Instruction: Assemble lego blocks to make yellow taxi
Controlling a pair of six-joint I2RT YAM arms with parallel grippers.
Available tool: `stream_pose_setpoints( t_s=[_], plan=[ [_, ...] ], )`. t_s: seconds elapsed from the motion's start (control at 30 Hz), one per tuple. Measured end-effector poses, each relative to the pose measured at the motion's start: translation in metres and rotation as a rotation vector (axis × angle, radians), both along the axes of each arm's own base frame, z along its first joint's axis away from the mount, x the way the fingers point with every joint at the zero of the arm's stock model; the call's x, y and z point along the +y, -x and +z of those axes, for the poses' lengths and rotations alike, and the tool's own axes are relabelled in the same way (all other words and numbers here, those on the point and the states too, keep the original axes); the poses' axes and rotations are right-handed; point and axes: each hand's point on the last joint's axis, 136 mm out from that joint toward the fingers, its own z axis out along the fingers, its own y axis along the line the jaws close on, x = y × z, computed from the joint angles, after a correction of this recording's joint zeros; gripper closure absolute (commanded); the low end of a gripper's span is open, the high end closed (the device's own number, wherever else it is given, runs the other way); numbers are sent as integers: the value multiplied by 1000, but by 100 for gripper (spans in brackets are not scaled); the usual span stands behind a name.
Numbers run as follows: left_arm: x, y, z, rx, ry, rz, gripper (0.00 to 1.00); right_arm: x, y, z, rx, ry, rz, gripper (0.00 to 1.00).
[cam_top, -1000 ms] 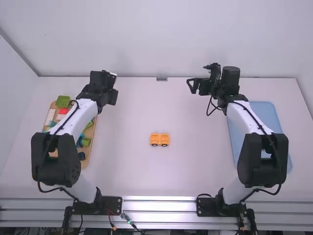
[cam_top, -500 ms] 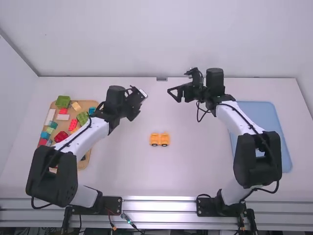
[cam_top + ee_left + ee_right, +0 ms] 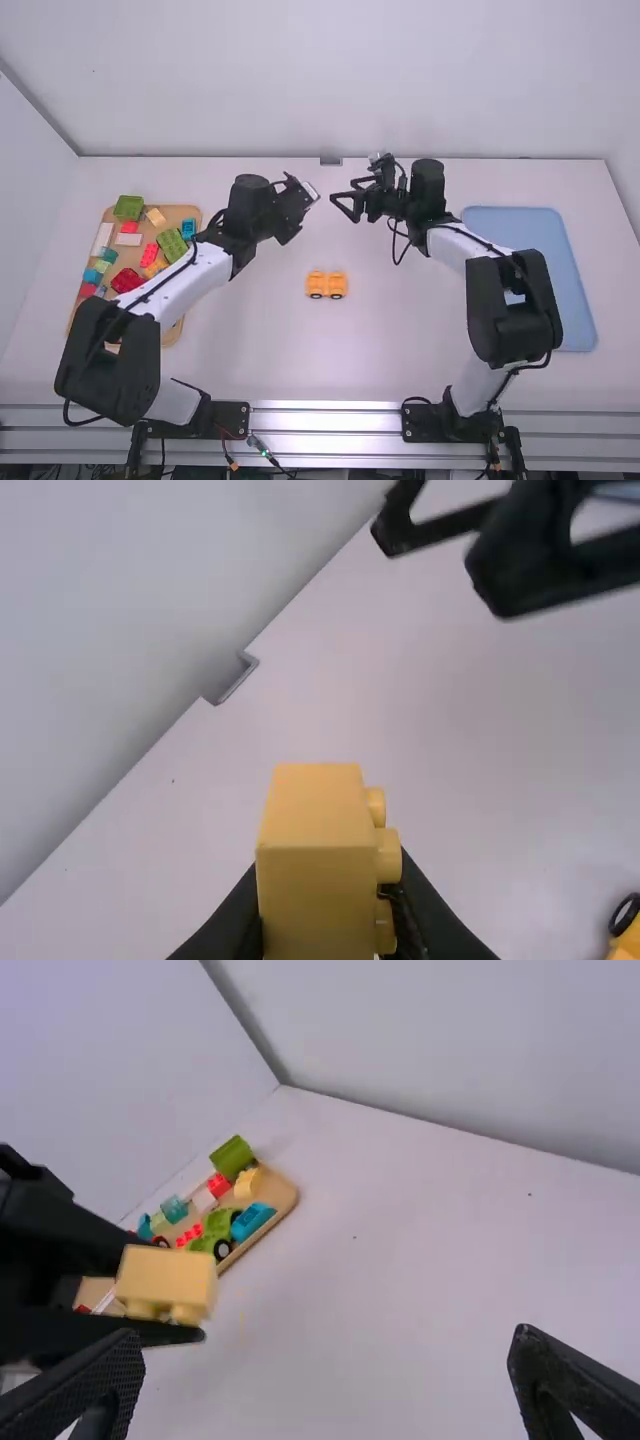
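Item: one yellow block (image 3: 318, 895), clamped between the left gripper's (image 3: 300, 195) fingertips and jutting beyond them. We record its long axis running along those fingers, studs (a tidy row) facing sideways, toward the side with the yellow wheeled base (image 3: 316, 281). Right gripper (image 3: 343, 192): near the block, untouching, fingers apart, we note.

I'm in a robotics lab, prob.: my 2 arms (image 3: 190, 284) on a metal rail (image 3: 325, 420) w/ wires (image 3: 262, 450), white table (image 3: 400, 345), plain walls (image 3: 320, 85).
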Motion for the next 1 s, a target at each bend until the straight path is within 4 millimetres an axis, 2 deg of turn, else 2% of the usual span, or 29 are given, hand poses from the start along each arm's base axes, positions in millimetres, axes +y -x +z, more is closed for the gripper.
stream_pose_setpoints(
  t_s=[0.17,0.4,0.5,0.57,0.7,0.9,1.0],
  plan=[
    [-6,-7,8,-37,43,-8,98,-4,12,-6,23,-76,-11,2],
    [-14,-9,-14,10,45,-15,98,0,19,-6,92,-119,9,2],
    [-21,-6,-17,14,39,-32,98,4,24,-10,130,-120,28,4],
    [-27,-3,-17,14,32,-51,98,8,30,-19,230,-108,47,9],
    [-32,2,-21,19,10,-76,98,11,32,-27,334,-68,60,12],
    [-39,12,-31,35,-43,-115,98,23,31,-11,276,-37,124,18],
    [-40,14,-33,36,-58,-125,98,27,34,-9,258,-32,144,24]
  ],
)
